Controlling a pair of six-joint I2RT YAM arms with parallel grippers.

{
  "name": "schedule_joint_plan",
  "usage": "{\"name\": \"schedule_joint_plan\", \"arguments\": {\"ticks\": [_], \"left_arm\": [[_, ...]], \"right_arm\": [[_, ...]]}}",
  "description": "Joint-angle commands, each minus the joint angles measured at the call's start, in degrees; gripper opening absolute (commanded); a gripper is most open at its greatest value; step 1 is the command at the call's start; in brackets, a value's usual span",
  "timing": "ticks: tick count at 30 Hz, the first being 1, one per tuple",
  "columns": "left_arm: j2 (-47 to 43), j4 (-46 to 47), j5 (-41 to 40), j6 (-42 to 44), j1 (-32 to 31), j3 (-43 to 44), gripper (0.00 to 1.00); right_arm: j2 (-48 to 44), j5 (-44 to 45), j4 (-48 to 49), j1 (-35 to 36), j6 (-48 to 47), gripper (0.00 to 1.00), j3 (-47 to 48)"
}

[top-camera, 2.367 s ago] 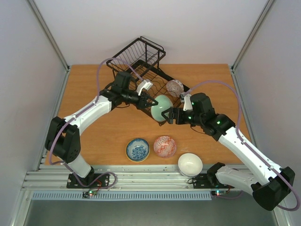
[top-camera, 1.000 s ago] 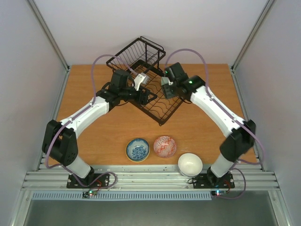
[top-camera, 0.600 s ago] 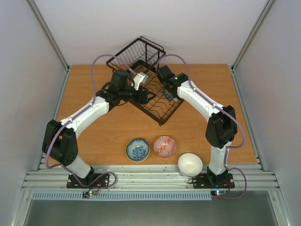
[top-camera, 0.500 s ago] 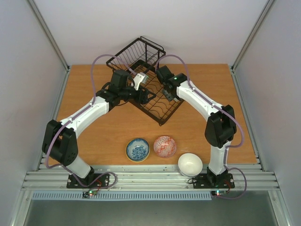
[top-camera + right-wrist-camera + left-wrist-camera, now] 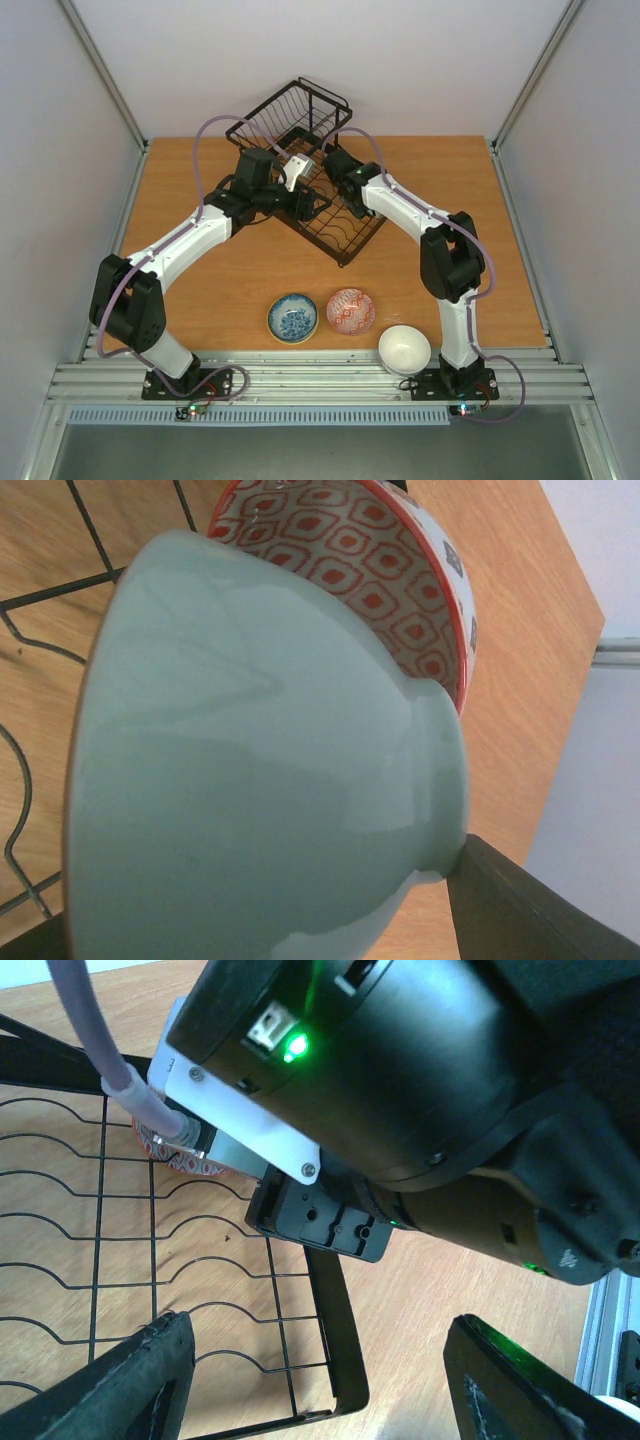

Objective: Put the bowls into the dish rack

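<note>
The right gripper (image 5: 332, 162) is clamped on the pale green ceramic bowl (image 5: 250, 760) inside the black wire dish rack (image 5: 338, 1310), tight beside an orange-diamond patterned bowl (image 5: 400, 590). The left gripper (image 5: 320, 1390) hangs spread and empty over the rack's corner rim, with the right wrist (image 5: 400, 1090) crowding it. A blue-and-white bowl (image 5: 292, 317), a pink-red bowl (image 5: 351, 310) and a plain white bowl (image 5: 405, 349) sit near the wooden table (image 5: 230, 290)'s front edge.

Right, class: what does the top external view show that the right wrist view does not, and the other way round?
Only the top external view shows three round ceramic bowls standing near the front edge: the blue-and-white patterned bowl, the pink-red patterned bowl and the plain white bowl. Only the right wrist view shows the pale green ceramic bowl close up, with an orange-red diamond-patterned bowl behind it. Both show the black wire dish rack and the wooden table.
</note>
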Motion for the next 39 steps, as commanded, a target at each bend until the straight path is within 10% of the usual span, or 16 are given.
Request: {"name": "schedule_joint_plan", "arguments": {"ticks": [1,15,30,39], "left_arm": [[-0.64,1.61,-0.22,1.09,-0.05,-0.45,0.7],[-0.33,2.0,-0.11,1.2,0.13,-0.66,0.7],[-0.17,2.38,1.01,0.63,0.22,-0.66,0.7],[-0.86,2.25,0.47,0.55,0.22,-0.81,0.7]], "right_arm": [[0.88,5.79,3.87,0.49,-1.72,0.01,2.82],[5.68,7.61,3.55,1.32,-2.22,0.02,3.81],[-4.89,9.08,4.29,3.69,4.34,0.53,-3.72],[-22.02,0.15,-5.69,8.68,17.4,0.55,-11.88]]}}
